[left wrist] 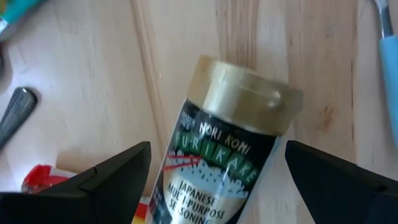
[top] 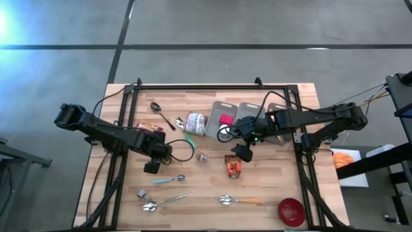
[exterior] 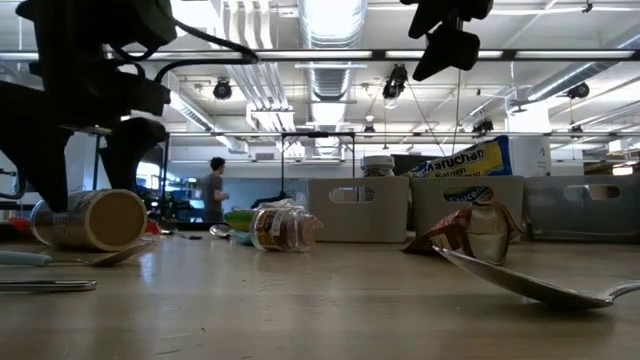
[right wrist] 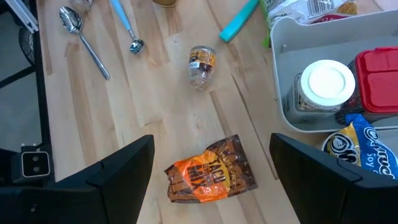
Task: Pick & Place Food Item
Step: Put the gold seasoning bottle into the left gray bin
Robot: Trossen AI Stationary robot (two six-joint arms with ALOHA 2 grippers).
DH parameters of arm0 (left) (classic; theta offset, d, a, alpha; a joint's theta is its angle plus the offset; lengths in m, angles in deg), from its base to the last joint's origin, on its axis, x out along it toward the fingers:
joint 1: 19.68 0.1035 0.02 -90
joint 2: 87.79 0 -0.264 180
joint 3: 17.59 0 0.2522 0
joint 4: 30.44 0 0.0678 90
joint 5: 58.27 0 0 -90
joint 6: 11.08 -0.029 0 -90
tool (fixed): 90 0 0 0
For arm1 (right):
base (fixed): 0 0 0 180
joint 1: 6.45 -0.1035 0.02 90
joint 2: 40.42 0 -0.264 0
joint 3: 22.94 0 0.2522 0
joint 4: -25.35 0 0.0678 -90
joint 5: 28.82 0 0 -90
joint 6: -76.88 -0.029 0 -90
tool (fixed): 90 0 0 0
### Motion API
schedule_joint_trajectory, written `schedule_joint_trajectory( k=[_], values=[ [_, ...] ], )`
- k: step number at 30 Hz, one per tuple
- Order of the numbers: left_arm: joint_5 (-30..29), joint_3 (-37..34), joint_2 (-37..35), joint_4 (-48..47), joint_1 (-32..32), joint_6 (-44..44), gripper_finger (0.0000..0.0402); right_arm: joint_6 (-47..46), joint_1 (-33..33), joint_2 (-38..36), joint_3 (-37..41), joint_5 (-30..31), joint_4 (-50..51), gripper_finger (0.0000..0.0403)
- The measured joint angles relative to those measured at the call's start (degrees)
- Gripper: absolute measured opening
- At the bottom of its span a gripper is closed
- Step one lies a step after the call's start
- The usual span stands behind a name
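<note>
A furikake jar (left wrist: 224, 143) with a gold lid (left wrist: 249, 93) lies on its side on the wooden table; the low view shows it at the left (exterior: 90, 218). My left gripper (left wrist: 217, 149) points down over it, open, one finger on either side of the jar and apart from it (exterior: 90, 165). In the high view the gripper (top: 154, 158) covers the jar. My right gripper (right wrist: 211, 140) hangs open, well above an orange snack bag (right wrist: 208, 177) that lies flat on the table (top: 233, 166).
A small clear jar (right wrist: 202, 62) lies near the table's middle. Grey bins (top: 257, 116) with packets stand at the far right, a crinkled bag (top: 196, 124) beside them. Spoons (top: 161, 203), a teal-handled scoop (top: 168, 180) and a red bowl (top: 291, 211) lie near the front edge.
</note>
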Motion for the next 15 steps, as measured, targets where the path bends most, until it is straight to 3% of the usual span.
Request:
schedule_joint_trajectory(
  k=[10, 15],
  values=[
    [0.44, -1.39, 0.45, 2.0, 0.0, -0.3, 0.0372, 0.02, 0.02, 0.0, 0.0, 0.07, -0.51, 0.0317],
    [0.41, -1.38, 4.37, 2.23, 0.0, -0.38, 0.0365, 0.02, 0.02, 0.0, 0.0, 0.09, -1.05, 0.0317]
  ],
)
